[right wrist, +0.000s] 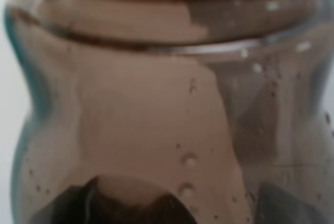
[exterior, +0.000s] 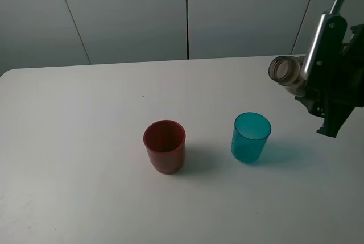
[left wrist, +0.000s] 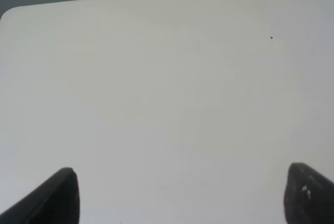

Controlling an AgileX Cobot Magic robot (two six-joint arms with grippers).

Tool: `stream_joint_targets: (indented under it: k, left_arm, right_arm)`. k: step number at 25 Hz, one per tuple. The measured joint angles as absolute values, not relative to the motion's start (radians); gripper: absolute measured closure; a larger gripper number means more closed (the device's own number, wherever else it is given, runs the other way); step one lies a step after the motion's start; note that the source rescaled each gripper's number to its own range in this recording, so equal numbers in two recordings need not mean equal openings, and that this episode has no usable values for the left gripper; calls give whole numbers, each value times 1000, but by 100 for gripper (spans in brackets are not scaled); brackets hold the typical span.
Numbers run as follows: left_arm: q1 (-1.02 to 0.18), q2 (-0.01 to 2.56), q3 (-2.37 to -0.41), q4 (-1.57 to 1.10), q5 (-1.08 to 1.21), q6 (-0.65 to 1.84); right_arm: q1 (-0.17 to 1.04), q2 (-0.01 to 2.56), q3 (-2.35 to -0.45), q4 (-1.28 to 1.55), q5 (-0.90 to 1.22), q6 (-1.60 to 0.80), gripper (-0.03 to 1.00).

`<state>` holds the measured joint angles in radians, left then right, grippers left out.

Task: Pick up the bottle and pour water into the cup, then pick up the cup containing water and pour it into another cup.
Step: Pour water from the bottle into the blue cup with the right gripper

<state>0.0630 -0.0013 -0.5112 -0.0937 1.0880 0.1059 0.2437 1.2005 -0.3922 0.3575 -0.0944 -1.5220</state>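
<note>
My right gripper [exterior: 311, 93] is shut on the smoky brown bottle [exterior: 286, 72], which hangs tilted above the table at the right, its open mouth turned toward the middle. In the right wrist view the bottle [right wrist: 156, 109] fills the frame, with droplets inside and dark fingertips [right wrist: 104, 203] low down. The teal cup [exterior: 251, 137] stands upright on the table below and left of the bottle's mouth, apart from it. The red cup [exterior: 164, 146] stands upright to the teal cup's left. My left gripper [left wrist: 180, 198] is open over bare table, with nothing between its fingers.
The white table [exterior: 74, 141] runs to a grey panelled wall [exterior: 131, 16] at the back. A rounded back-left corner of the table [left wrist: 10, 12] shows in the left wrist view. The left arm is outside the exterior high view.
</note>
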Motion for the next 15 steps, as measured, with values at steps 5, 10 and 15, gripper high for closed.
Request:
stream_joint_targets:
  k: [5,10,15]
  left_arm:
    - [63,-1,-511,-94,1088,106]
    - [63,-1,-511,-94,1088,106]
    - [63,-1,-511,-94,1088,106]
  right_arm:
    - [244,1243,-392,424,-102,-1628,97]
    - [244,1261,-392,532,-127,-1790,97]
    - [244,1273,-392,648,-131,-1953,97]
